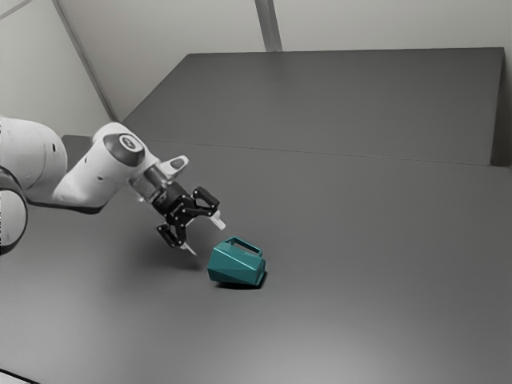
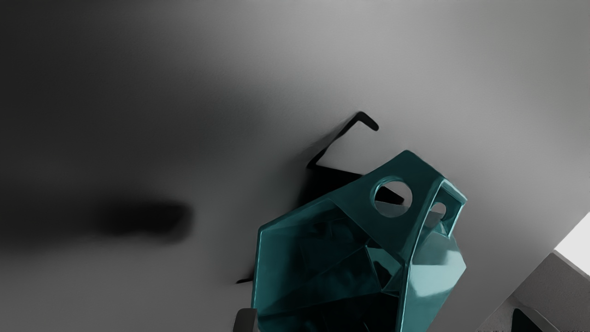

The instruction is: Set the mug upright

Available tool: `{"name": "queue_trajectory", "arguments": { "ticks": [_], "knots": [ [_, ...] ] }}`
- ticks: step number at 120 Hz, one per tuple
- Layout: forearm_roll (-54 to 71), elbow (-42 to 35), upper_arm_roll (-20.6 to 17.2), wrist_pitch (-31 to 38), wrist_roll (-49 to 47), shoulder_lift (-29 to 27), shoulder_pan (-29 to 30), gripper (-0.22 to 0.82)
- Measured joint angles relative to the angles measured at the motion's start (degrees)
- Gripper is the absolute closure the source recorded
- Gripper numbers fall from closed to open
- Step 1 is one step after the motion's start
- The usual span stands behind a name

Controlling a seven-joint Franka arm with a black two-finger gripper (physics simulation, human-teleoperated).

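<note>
On the table, the mug lay on its side, with its handle raised and its mouth facing the claw. The step in hand was judged to be the approach and grasp, ahead of the turn. Correct practice called for a slow advance, with the fingers aligned to the mug before any closing. One finger stood close beside the rim in the wrist view; whether it touched could not be determined. That side therefore required clearance first, since a forward push against the rim could have slid or rolled the mug. A secure hold on firm wall was preferable to a pinch at the edge, because the faceted sides offered uneven seating and a shallow bite could have slipped under rotation. Once gripped, the mug needed a slight lift, then a turn that brought the mouth upward and the base down, with room left for the knuckles above the table. Release was appropriate only after the base sat flat. As for position, the claw was open and empty, its fingers spread; the mug lay near, just ahead of the tips and toward the exterior view's right.
</note>
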Motion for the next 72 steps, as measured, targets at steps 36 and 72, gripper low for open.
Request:
{"name": "queue_trajectory", "arguments": {
  "ticks": [36, 72],
  "knots": [
    [-4.83, 0.23, -3.43, 2.65, 0.15, 2.64, -0.75, 0.0],
    [-4.46, 1.88, -5.14, 4.6, -0.08, 3.1, -1.59, 0.54]
  ]
}}
